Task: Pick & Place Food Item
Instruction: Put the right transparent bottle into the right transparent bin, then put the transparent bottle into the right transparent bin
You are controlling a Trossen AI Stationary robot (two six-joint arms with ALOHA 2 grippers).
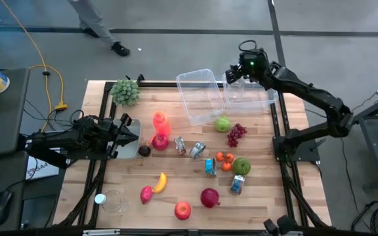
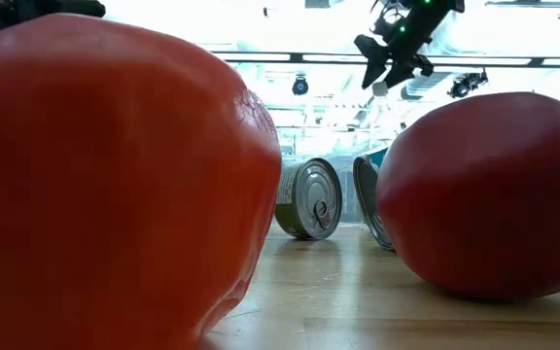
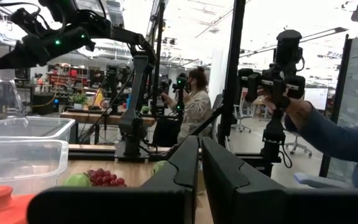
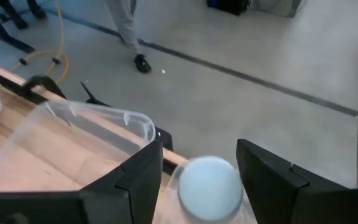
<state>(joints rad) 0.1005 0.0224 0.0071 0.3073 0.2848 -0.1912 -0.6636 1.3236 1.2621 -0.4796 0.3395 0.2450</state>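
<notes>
Right gripper (image 4: 194, 180) hangs above the clear bin (image 1: 251, 92) at the worktop's (image 1: 195, 190) far edge, fingers parted around a clear bottle's pale cap (image 4: 210, 186), seemingly releasing it; next, retreat. Left gripper (image 1: 125, 131) waits shut, far from the bin.

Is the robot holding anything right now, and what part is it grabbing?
Left end effector: shut, empty. Right end effector sits either side of a pale round cap; whether it grips it cannot be told.

Clear glossy plastic bins (image 1: 199, 92) sit on matt wooden table (image 1: 261, 203); shiny metal cans (image 2: 309, 199).
</notes>
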